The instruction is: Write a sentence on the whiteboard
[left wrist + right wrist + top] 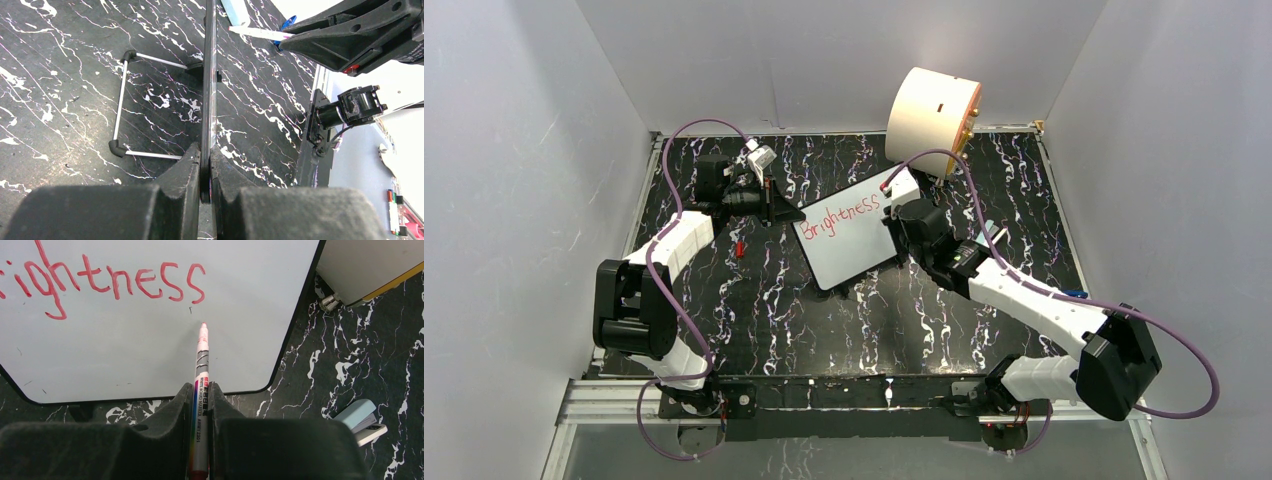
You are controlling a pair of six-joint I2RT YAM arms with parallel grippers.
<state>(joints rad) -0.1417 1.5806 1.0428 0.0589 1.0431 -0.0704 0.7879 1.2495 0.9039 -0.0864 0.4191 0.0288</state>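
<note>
The whiteboard [852, 252] stands tilted on the black marble table, propped on a wire stand [120, 111]. One red word of the sentence [115, 282], "Brightness" [841, 214], runs along its upper part. My left gripper [778, 211] is shut on the board's left edge; the left wrist view shows the board edge-on [208, 75] between the fingers [205, 152]. My right gripper [201, 387] is shut on a grey whiteboard marker [201, 375]. Its red tip [203, 326] points at the board just below the last "s". I cannot tell whether the tip touches.
A big cream cylinder [932, 110] lies at the back right, close to the board's top corner. A small red cap [739, 248] lies on the table left of the board. A pale blue stapler-like thing [361, 419] sits right of the board. White walls enclose the table.
</note>
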